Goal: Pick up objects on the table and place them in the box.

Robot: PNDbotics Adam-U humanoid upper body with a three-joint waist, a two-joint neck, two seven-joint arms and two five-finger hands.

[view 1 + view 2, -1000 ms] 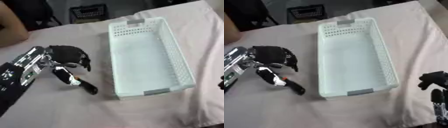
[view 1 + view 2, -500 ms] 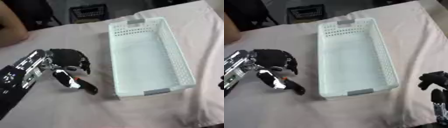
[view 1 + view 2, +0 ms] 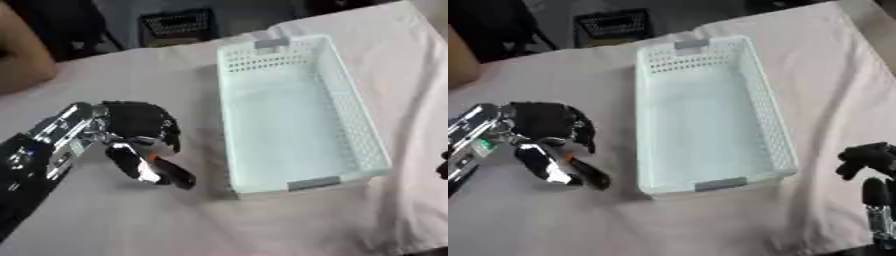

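We see the box (image 3: 297, 120), a pale perforated bin, lying lengthwise on the cloth (image 3: 192, 215) with nothing visible inside it. To its left, near its near corner, our left hand (image 3: 140, 127) reaches in from the left edge with its fingers curled downward and its thumb drawn in beneath them. On the cloth by our thumb and fingers, not yet held, lies a small dark object (image 3: 175, 175) with an orange spot on it; its far end points toward the box. The object is just left of the box's near left corner, apart from its wall. We cannot make out what the object is beyond its dark, elongated shape. Our right hand (image 3: 868, 157) shows at the lower right edge, right of the box and well apart from it, with fingers curled and nothing in them. Beyond the box's far end, off the cloth, stands a dark crate (image 3: 179, 25).
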